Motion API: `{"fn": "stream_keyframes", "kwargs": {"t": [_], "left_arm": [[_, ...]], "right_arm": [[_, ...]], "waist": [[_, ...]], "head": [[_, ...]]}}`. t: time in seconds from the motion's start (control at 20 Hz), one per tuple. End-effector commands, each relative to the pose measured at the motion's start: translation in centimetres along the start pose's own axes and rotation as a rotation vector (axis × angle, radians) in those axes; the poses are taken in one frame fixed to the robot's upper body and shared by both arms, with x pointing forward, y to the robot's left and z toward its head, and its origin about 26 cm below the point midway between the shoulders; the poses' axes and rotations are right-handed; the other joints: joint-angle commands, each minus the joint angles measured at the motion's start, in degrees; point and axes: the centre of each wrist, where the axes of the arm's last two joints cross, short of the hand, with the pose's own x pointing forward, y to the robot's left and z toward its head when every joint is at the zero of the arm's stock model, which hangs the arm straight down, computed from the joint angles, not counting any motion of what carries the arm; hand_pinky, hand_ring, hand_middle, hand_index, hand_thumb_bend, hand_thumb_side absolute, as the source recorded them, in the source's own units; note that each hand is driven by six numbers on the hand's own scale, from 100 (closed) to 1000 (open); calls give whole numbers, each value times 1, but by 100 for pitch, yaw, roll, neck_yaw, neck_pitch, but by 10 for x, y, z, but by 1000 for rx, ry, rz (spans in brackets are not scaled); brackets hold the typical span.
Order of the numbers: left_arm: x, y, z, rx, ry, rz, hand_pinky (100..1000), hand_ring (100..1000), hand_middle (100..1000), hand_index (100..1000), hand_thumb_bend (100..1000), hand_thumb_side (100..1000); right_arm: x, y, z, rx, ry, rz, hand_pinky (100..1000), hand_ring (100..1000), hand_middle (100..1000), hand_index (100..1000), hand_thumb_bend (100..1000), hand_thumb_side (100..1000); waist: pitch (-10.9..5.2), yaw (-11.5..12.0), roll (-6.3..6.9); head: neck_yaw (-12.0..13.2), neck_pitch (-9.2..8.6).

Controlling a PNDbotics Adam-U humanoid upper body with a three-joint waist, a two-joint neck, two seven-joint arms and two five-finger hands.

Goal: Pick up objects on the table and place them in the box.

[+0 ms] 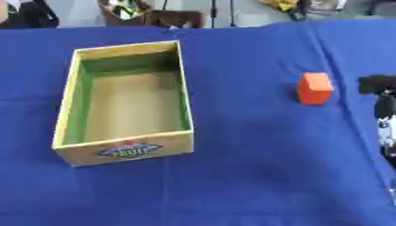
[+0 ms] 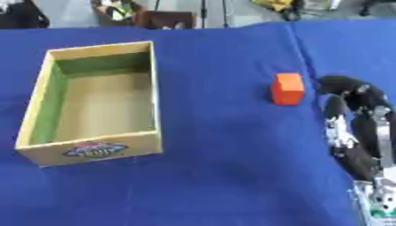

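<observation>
An orange block (image 2: 287,88) stands upright on the blue cloth, right of centre. A wooden box (image 2: 154,88) with green inner walls and a fruit label on its front sits open-topped to the left, and nothing lies inside it. My right hand (image 2: 349,88) comes in along the right edge with its black fingers relaxed and their tips bent slightly. It holds nothing. The fingertips lie just right of the block, a small gap apart. My left hand shows in neither view.
The blue cloth (image 1: 247,167) covers the whole table, with bare stretches between box and block and along the front. Beyond the far edge are an open brown box with things in it and dark stands on a grey floor.
</observation>
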Motion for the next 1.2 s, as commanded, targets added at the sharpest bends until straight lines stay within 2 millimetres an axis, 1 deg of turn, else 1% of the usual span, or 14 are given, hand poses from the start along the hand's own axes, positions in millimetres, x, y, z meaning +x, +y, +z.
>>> {"fn": "stream_keyframes", "kwargs": {"t": [0.05,0.15,0.25,0.45,0.5,0.55,0.6,0.7,0.8,0.95,1.1,1.2], "left_arm": [[6,2,-4,-11,-24,-11,164,169,267,429,100,884],[6,3,-5,-8,-24,-9,166,171,270,434,100,892],[6,3,-5,-4,-25,-9,171,178,278,442,100,902],[7,4,-6,-5,-25,-12,178,186,287,451,100,916],[7,4,-6,-7,-24,-13,178,186,289,451,100,916],[7,4,-6,-10,-24,-14,178,187,290,452,100,916],[7,4,-6,-12,-24,-15,179,190,292,453,100,915],[7,4,-6,-14,-25,-17,181,195,295,455,100,915],[7,5,-6,-16,-25,-17,184,200,299,457,100,915],[7,5,-5,-22,-23,-18,188,206,304,461,100,914],[7,5,-5,-24,-21,-20,192,212,310,468,100,913],[7,5,-5,-21,-20,-19,194,214,313,473,100,914]], "right_arm": [[4,-4,-5,-3,-24,10,739,748,560,761,100,653],[4,-5,-5,-6,-29,15,740,750,564,766,100,657],[3,-12,-6,-8,-45,38,743,759,576,770,100,676],[3,-29,-11,12,-112,128,751,776,607,782,100,801],[3,-34,-11,25,-129,156,758,792,628,799,100,878],[4,-40,-12,44,-143,186,761,798,639,805,100,905],[4,-45,-13,67,-155,216,767,812,665,821,100,957],[5,-54,-17,121,-175,273,777,828,699,840,100,1000],[7,-63,-22,182,-190,333,786,842,725,855,100,1000],[10,-74,-30,291,-205,419,795,856,738,877,100,1000],[13,-82,-36,406,-205,502,819,883,754,906,178,1000],[15,-84,-40,490,-195,549,834,898,772,918,225,1000]], "waist": [[-101,-1,-2],[-105,7,-8],[-109,9,-11],[-121,29,-53],[-123,37,-64],[-125,51,-73],[-127,70,-78],[-133,115,-86],[-137,155,-98],[-140,180,-113],[-136,184,-125],[-133,191,-135]], "head": [[11,-76],[8,-80],[5,-79],[-10,-67],[-14,-68],[-18,-74],[-22,-78],[-28,-76],[-37,-74],[-57,-64],[-104,-53],[-153,-42]]}}
